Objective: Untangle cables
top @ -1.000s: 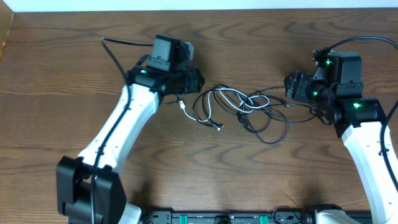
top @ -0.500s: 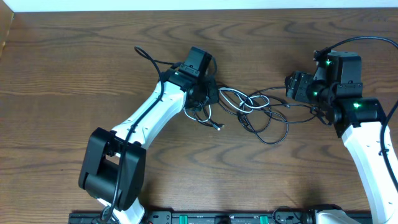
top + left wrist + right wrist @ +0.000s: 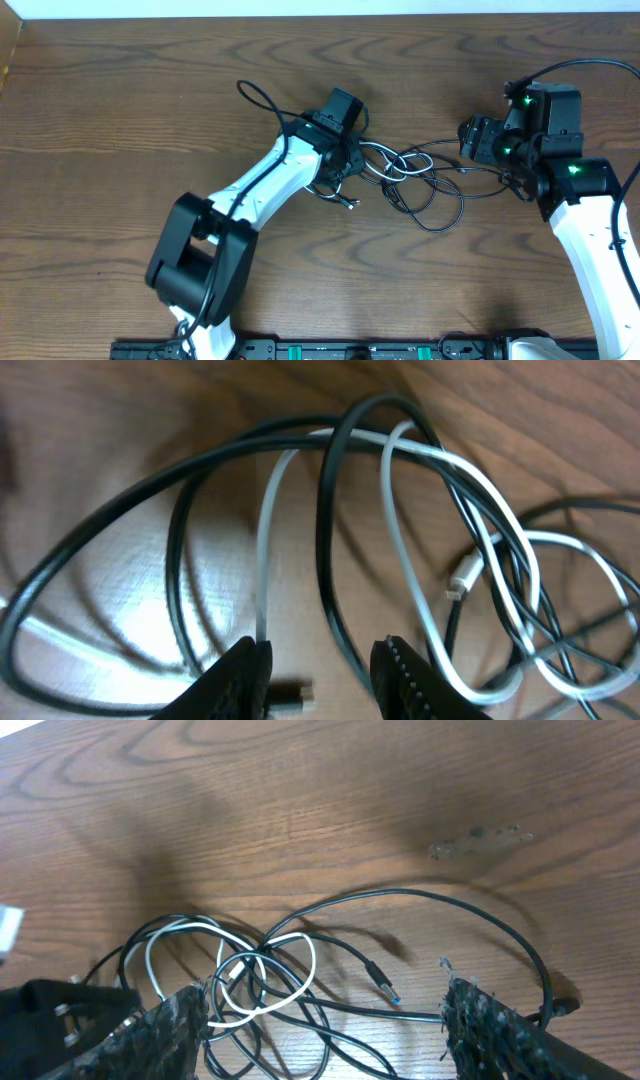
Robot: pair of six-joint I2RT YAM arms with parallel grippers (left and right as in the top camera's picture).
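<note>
The cables [image 3: 420, 175] lie tangled mid-table: several thin black loops and one white cable [image 3: 385, 160]. My left gripper [image 3: 340, 165] hangs over the tangle's left end. In the left wrist view it [image 3: 320, 675] is open, low over the wood. A black cable [image 3: 330, 510] runs between its fingers and a small plug [image 3: 290, 695] lies there too, neither one pinched. The white cable [image 3: 400, 560] curves past on the right. My right gripper [image 3: 468, 140] [image 3: 330, 1030] stands wide open just right of the tangle, above black loops [image 3: 300, 1020], the white cable [image 3: 290, 985] and a blue-tipped plug [image 3: 380, 982].
The left arm's own thick black wire [image 3: 255, 100] arches up behind its wrist. The table's far edge [image 3: 320, 14] meets a white wall. A black base rail [image 3: 350, 350] runs along the near edge. A pale smudge [image 3: 480, 840] marks the wood.
My left arm has come down over the left end of the tangle, fingers now astride a black cable. The right arm and the cables have not moved.
</note>
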